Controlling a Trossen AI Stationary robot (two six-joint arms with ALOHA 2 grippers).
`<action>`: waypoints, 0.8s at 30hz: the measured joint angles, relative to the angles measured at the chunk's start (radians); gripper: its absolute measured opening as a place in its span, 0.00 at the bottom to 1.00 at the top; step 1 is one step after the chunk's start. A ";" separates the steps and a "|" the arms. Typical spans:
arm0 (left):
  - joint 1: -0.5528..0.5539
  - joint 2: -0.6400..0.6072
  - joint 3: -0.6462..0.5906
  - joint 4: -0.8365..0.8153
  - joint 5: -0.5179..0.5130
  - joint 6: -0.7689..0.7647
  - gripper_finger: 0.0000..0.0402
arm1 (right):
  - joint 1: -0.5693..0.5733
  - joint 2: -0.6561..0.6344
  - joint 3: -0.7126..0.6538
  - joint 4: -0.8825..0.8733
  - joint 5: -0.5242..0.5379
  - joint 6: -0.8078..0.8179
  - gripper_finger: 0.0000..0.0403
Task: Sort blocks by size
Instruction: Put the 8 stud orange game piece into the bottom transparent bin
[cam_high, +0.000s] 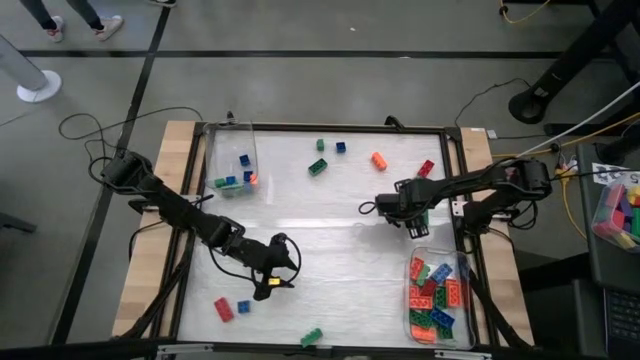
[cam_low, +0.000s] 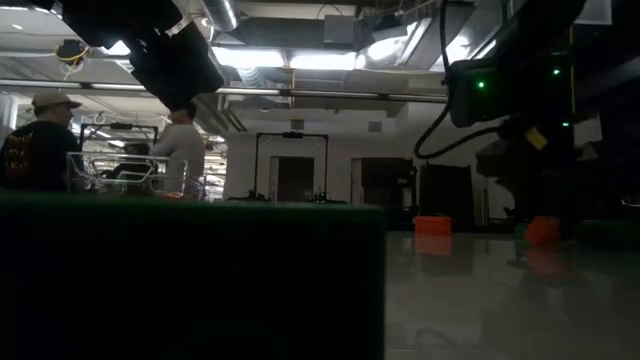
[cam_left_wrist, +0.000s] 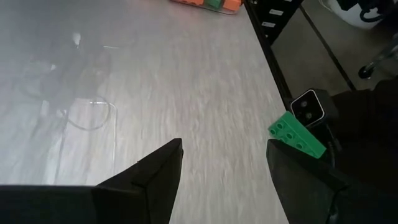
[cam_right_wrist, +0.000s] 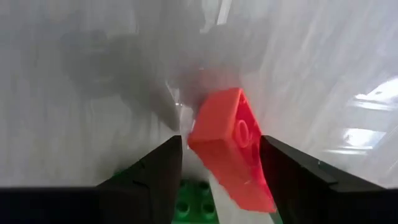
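The right gripper (cam_right_wrist: 221, 165) held a long red block (cam_right_wrist: 231, 149) between its fingers, above the table's right side near the full bin (cam_high: 462, 300). Judged next: carry over and release. The left gripper (cam_left_wrist: 224, 168) stood open, empty.

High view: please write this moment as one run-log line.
left gripper: open, empty, near table front | right gripper: holds red block near right bin

White table (cam_high: 330, 250) bears scattered blocks (cam_high: 318, 167) and two clear bins (cam_high: 232, 158).
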 joint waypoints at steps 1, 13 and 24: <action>0.000 0.000 0.000 0.000 -0.002 0.007 0.55 | 0.000 0.000 -0.003 0.012 0.001 0.000 0.52; 0.000 0.000 0.000 0.001 -0.050 0.031 0.55 | 0.000 0.000 -0.013 0.120 0.035 0.027 0.22; 0.000 0.000 0.000 0.001 -0.394 0.070 0.55 | 0.003 0.001 0.180 0.412 -0.128 0.084 0.28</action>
